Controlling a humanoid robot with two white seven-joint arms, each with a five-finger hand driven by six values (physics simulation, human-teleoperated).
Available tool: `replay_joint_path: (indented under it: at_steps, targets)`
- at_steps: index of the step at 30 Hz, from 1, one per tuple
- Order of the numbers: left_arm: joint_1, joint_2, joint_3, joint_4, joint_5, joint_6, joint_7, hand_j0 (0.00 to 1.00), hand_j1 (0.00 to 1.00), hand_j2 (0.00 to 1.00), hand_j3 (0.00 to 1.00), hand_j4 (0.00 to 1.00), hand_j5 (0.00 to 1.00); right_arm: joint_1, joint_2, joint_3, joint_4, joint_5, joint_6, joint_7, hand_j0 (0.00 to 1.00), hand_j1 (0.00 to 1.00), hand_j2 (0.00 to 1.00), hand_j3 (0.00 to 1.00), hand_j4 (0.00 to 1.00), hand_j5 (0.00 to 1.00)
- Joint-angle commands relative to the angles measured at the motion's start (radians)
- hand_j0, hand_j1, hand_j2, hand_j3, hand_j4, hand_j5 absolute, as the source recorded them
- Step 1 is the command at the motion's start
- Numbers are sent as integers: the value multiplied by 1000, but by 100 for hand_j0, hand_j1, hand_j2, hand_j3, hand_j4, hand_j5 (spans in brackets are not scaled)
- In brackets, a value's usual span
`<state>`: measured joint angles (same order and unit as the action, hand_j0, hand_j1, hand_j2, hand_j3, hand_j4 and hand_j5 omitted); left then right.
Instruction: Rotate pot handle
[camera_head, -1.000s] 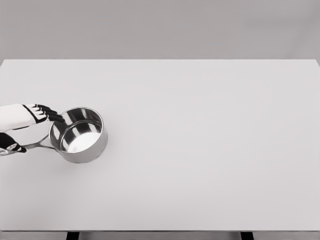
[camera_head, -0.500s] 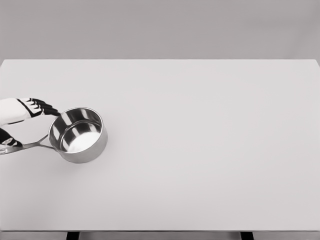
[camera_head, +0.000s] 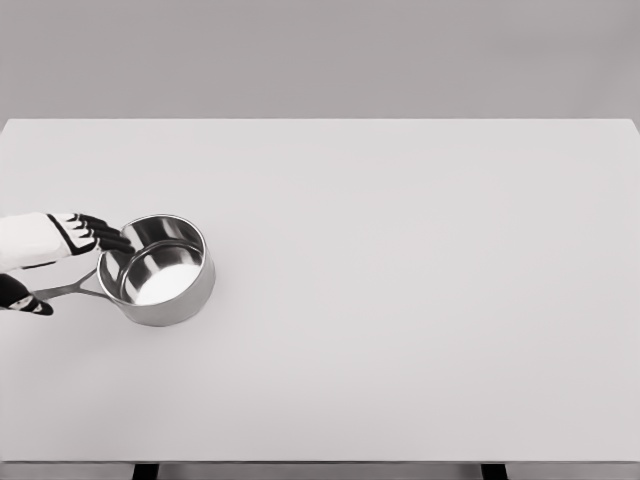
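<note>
A shiny steel pot (camera_head: 157, 268) stands upright on the left part of the white table (camera_head: 400, 280). Its thin handle (camera_head: 70, 291) points left, toward the picture's edge. My left hand (camera_head: 72, 262) comes in from the left edge and straddles the handle. Its black fingers (camera_head: 103, 234) are spread and reach the pot's back-left rim, while the thumb (camera_head: 26, 300) lies at the handle's outer end. The hand is open, and nothing is clasped in it. No right arm shows.
The table's front edge runs along the bottom of the picture, with two dark legs (camera_head: 146, 471) below it. A grey wall stands behind the far edge.
The hand drew back left half a second ago and has now come right again, fingers back at the pot's rim and thumb over the handle's end. The pot has barely shifted.
</note>
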<state>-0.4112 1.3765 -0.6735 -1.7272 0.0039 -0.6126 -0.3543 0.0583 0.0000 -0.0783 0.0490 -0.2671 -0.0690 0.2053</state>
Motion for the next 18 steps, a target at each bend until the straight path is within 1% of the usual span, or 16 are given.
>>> replay_joint_path:
  at_steps: [1, 4, 6, 7, 9, 10, 18]
  targets:
    - [0, -1, 2, -12, 1, 2, 0, 100, 100, 100, 100, 100, 100, 0, 0, 0, 0, 0, 0, 0, 100, 100, 100, 100, 100, 100]
    - [2, -10, 0, -12, -1, 2, 0, 100, 100, 100, 100, 100, 100, 0, 0, 0, 0, 0, 0, 0, 100, 100, 100, 100, 100, 100]
    - [3, -17, 0, -21, -28, 2, 0, 100, 100, 100, 100, 100, 100, 0, 0, 0, 0, 0, 0, 0, 100, 100, 100, 100, 100, 100]
    - [3, -16, 0, -46, -30, 2, 0, 100, 100, 100, 100, 100, 100, 0, 0, 0, 0, 0, 0, 0, 100, 100, 100, 100, 100, 100]
    - [3, -16, 0, -66, -42, 2, 0, 100, 100, 100, 100, 100, 100, 0, 0, 0, 0, 0, 0, 0, 100, 100, 100, 100, 100, 100]
    - [3, -17, 0, -72, -62, 2, 0, 100, 100, 100, 100, 100, 100, 0, 0, 0, 0, 0, 0, 0, 100, 100, 100, 100, 100, 100]
    - [5, -66, 2, -74, -131, 2, 0, 100, 100, 100, 100, 100, 100, 0, 0, 0, 0, 0, 0, 0, 100, 100, 100, 100, 100, 100]
